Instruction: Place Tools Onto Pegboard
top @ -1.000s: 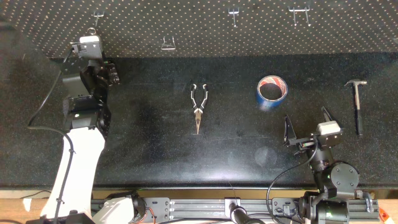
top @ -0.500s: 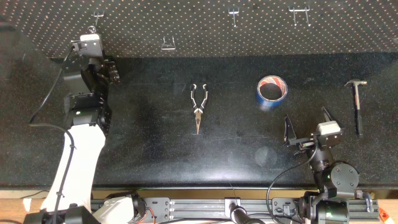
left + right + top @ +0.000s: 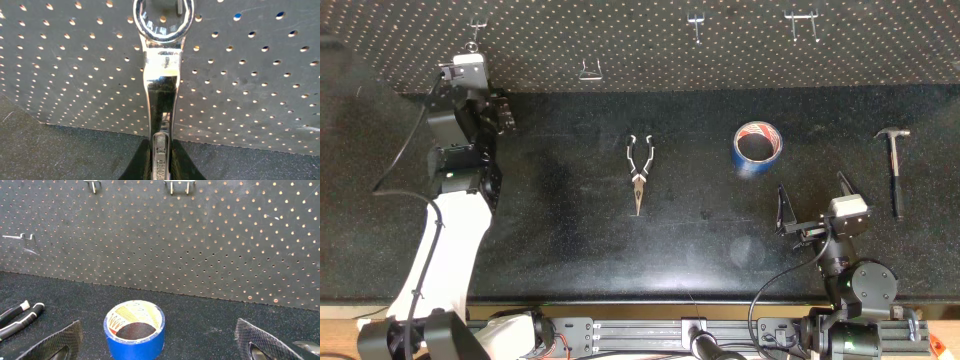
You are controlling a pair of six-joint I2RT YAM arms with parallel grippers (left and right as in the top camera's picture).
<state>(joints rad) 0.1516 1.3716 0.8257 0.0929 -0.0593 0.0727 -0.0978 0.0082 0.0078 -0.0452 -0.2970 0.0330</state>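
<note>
My left gripper (image 3: 160, 152) is shut on the shank of a chrome wrench (image 3: 161, 85), held upright against the pegboard (image 3: 250, 75). The wrench's ring end (image 3: 163, 17) sits around a peg. From above, this gripper (image 3: 468, 64) is at the board's far left, with the ring end (image 3: 470, 46) just beyond it. Pliers (image 3: 639, 168) lie mid-table, a blue tape roll (image 3: 757, 147) to their right and a hammer (image 3: 894, 170) at the far right. My right gripper (image 3: 815, 203) stands open near its base, with the tape roll (image 3: 134, 330) ahead of it.
Bare metal hooks hang on the pegboard: one (image 3: 590, 70) left of centre, another (image 3: 696, 20) above the middle, a double one (image 3: 801, 20) to the right. The pliers' handles (image 3: 17, 314) show beside the right gripper's finger (image 3: 55, 342).
The left arm has crept up toward the pegboard with the wrench. The right arm and the tools on the table have stayed put.
</note>
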